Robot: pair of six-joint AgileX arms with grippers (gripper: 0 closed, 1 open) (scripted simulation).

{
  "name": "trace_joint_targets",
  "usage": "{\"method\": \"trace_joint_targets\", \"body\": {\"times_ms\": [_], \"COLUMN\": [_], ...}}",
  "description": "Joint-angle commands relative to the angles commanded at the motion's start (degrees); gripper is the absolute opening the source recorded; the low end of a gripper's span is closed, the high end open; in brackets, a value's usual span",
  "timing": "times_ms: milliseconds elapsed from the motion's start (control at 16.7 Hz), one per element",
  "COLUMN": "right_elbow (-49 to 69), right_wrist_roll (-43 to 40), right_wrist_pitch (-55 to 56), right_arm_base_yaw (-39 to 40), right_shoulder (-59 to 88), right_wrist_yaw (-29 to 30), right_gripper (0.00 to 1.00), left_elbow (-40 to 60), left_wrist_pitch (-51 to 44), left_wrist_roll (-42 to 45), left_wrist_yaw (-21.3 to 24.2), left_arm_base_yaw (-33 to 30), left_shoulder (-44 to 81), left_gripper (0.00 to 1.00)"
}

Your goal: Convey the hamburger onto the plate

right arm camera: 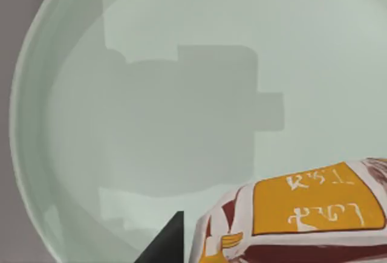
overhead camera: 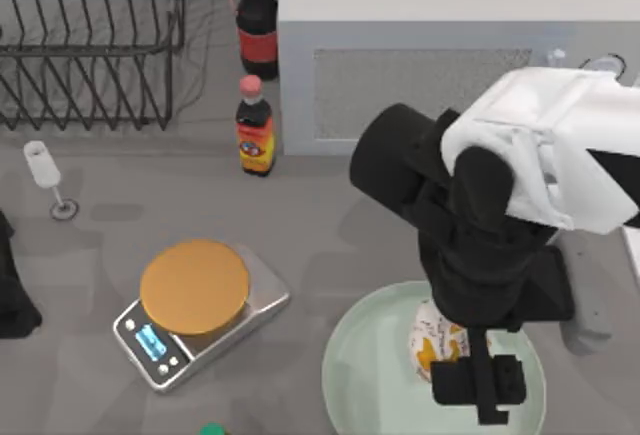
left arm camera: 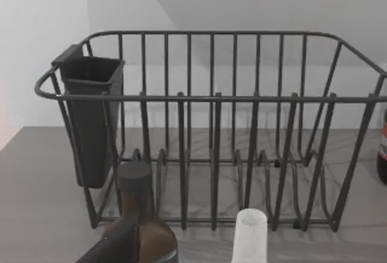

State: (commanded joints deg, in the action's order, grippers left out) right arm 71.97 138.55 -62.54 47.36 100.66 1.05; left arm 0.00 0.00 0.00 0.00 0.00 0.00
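Grey counter (overhead camera: pixel 350 225): plate (overhead camera: pixel 360 375); right gripper (overhead camera: pixel 470 380) at hamburger, over plate, finger state indiscernible; left arm parked beside scale (overhead camera: pixel 200 310).

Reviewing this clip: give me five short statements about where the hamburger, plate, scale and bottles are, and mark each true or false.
1. The hamburger is over the plate, under the right gripper. True.
2. The orange disc sits on the plate. False: it tops the silver scale, which stands on the table to the left of the plate.
3. Two dark bottles, a tall one and a short one, both with red caps, stand by the white box at the back. True.
4. The wire dish rack is at the table's right. False: it is at the back left.
5. The wine glass stands on the scale. False: it stands on the table, apart from the scale, near the left edge.
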Motion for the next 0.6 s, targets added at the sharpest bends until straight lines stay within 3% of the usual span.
{"method": "trace_joint_targets", "body": {"times_ms": [360, 600], "right_elbow": [-0.4, -3.7], "right_wrist_roll": [0.0, 0.2], "right_wrist_pitch": [0.2, 6.0], "right_arm_base_yaw": [0.1, 0.0], "right_shoulder": [-0.1, 1.9], "right_wrist_yaw": [0.0, 0.1], "right_gripper": [0.00, 0.00], "left_elbow": [0.0, 0.0], "left_wrist_pitch": [0.0, 0.0], "left_wrist_roll": [0.0, 0.0], "left_wrist_yaw": [0.0, 0.0], "left_arm_base_yaw": [0.0, 0.0], "left_shoulder": [0.0, 0.0], "left_gripper": [1.00, 1.00]}}
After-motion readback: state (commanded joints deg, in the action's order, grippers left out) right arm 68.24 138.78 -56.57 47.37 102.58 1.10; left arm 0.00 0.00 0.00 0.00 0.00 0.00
